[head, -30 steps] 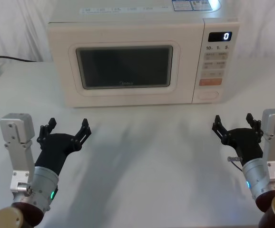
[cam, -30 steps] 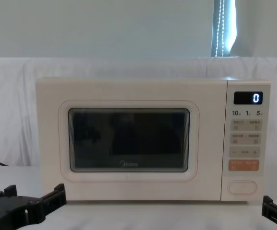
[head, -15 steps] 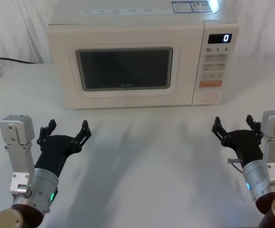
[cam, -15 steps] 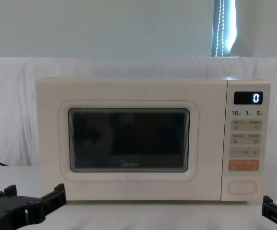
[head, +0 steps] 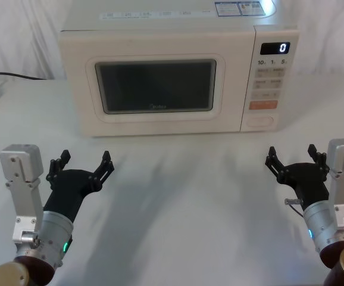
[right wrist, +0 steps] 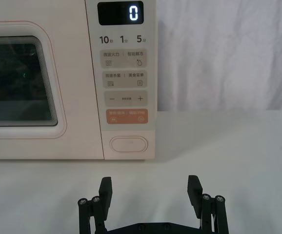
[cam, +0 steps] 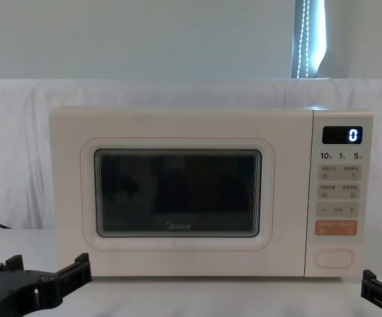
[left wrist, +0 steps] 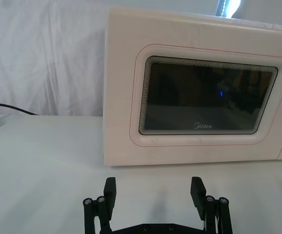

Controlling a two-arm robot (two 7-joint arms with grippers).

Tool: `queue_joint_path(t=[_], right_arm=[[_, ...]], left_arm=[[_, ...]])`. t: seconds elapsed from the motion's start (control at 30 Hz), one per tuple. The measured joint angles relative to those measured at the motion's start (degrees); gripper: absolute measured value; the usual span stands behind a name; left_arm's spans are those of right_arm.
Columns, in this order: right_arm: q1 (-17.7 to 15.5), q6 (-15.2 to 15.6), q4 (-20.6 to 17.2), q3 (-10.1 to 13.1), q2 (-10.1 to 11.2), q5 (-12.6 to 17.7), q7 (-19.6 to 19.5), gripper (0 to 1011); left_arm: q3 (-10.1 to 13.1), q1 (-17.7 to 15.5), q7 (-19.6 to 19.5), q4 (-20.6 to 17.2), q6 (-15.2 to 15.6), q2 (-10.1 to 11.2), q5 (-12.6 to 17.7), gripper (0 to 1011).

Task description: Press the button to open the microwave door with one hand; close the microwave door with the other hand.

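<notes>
Two grippers low over table, fingers spread, empty: left gripper (head: pixel 83 170) at 8 o'clock, right gripper (head: pixel 297 164) at 4. Microwave door (head: pixel 157 89) shut at 12; button (right wrist: pixel 128 145) bottom of panel. Stiff spring key, likely needs firm fingertip push; door light, hinged

Nothing has visibly changed: the microwave door (head: pixel 154 86) remains shut and both grippers hover where they were.
</notes>
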Motion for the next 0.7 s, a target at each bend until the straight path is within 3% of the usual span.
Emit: queue_joint_path(t=[0.7], right_arm=[[0.0, 0.0, 0.0, 0.0, 0.0, 0.0, 0.0, 1002]], left_arm=[[0.0, 0.0, 0.0, 0.0, 0.0, 0.0, 0.0, 1001]])
